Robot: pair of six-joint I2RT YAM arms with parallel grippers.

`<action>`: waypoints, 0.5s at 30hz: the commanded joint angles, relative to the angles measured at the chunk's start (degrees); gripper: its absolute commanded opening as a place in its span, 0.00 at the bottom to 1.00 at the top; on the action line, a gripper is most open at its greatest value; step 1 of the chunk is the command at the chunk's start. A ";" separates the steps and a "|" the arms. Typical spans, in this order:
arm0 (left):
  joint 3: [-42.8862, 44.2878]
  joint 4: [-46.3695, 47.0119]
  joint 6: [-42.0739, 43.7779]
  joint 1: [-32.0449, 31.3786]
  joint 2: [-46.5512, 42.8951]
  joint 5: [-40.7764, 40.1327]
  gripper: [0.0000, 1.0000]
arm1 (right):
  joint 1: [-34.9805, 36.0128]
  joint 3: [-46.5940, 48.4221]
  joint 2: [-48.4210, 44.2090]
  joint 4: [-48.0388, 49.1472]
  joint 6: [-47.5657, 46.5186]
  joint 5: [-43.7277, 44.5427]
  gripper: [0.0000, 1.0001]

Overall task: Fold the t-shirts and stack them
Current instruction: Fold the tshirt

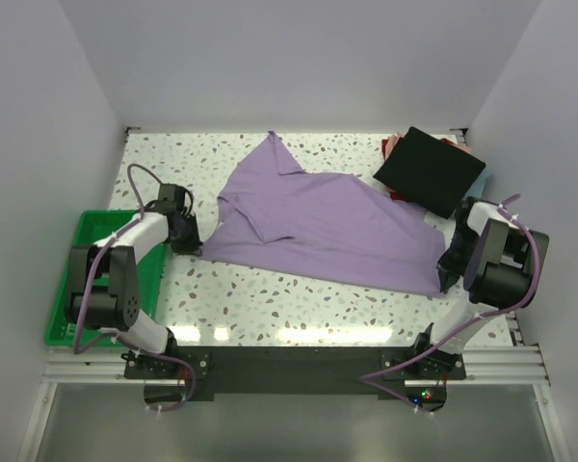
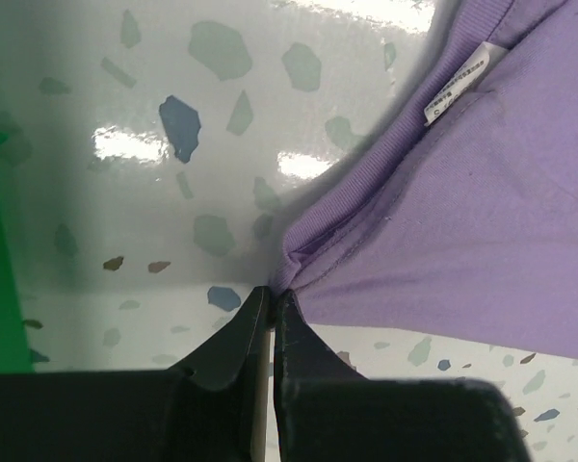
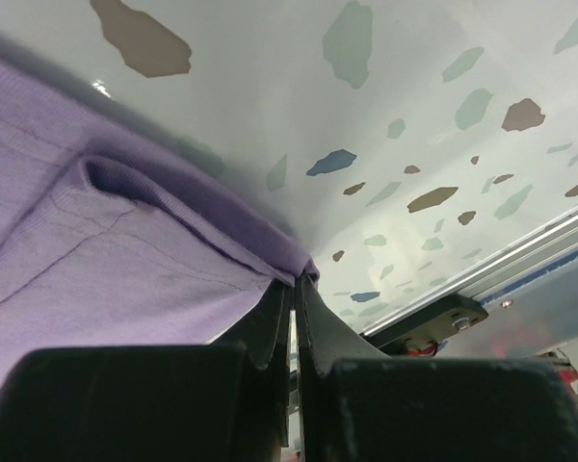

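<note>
Left hand: jaws closed, pinching one near corner of the lavender t-shirt. Right hand: jaws closed on the opposite near corner. In the top view the shirt lies spread on the bench. Its long axis runs 9 to 3 o'clock, spanning both hands. The black t-shirt lies folded at 1 o'clock, nearer the right hand.

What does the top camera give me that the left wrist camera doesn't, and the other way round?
Top only: the whole lavender t-shirt spread out, the folded black t-shirt far right, the right gripper at the lavender hem. Left wrist only: the left gripper pinched shut on a shirt corner, a sewn label. Both: lavender cloth, green tray, speckled table.
</note>
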 commanded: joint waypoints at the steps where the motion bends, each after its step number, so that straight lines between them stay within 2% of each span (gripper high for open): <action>1: 2.21 -4.47 1.69 0.09 -3.77 -6.29 0.00 | -0.45 -0.42 -2.03 -1.16 0.30 4.69 0.00; 15: 4.40 -15.63 -0.15 0.35 -7.55 -8.84 0.00 | -0.36 -3.67 -6.95 -4.67 5.75 0.13 0.00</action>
